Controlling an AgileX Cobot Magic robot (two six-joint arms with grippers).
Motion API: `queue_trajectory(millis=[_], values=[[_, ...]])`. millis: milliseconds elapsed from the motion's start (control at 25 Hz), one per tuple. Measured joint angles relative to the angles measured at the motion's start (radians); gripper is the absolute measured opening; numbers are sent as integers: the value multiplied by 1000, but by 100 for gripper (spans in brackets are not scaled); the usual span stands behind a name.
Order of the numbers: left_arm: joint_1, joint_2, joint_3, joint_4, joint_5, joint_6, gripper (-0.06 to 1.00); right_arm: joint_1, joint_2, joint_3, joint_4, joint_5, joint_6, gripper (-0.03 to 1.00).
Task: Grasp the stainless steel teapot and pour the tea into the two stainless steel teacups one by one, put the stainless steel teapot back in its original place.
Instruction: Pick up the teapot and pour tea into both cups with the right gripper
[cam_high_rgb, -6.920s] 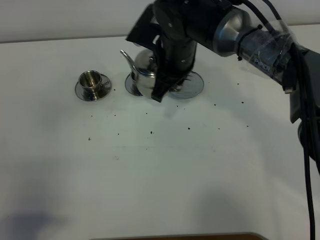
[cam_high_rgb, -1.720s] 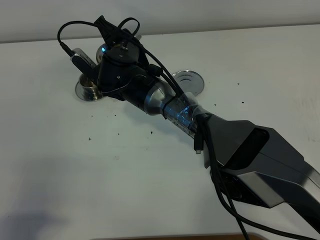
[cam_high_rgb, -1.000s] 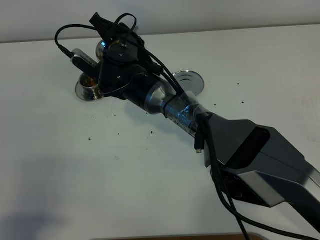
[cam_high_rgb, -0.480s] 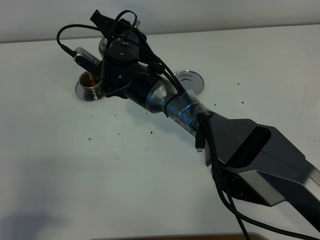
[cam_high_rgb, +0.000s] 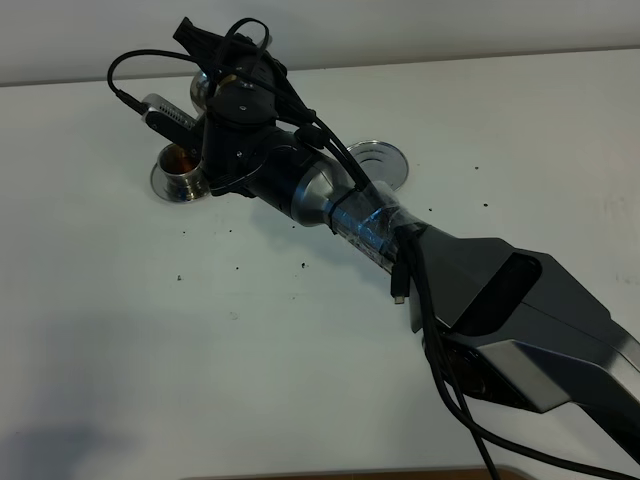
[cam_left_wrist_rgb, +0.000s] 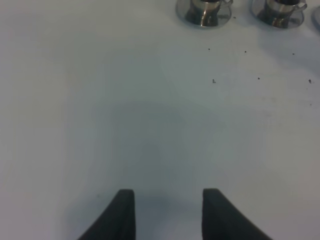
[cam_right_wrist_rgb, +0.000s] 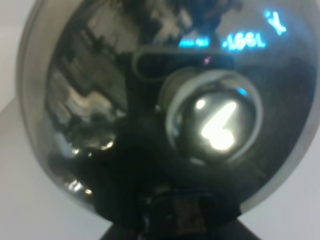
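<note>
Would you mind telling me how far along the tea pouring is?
Done: the teapot is off its dish, which lies bare. In hand: the right hand holds the teapot above the left teacup, which shows brown liquid. Left: returning the teapot; whether the other teacup holds tea is unclear.

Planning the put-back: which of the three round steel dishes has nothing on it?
The rightmost dish in the high view is bare. The left wrist view shows each of the other two under a teacup.

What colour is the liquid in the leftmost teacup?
Reddish-brown, in the leftmost teacup; the exterior high view shows it best.
</note>
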Motion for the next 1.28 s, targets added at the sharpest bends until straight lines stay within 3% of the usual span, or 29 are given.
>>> queue_trajectory(millis=[1280], values=[[0,0,0,0,0,1,38,0,0,0,-28,-10,-25,19]])
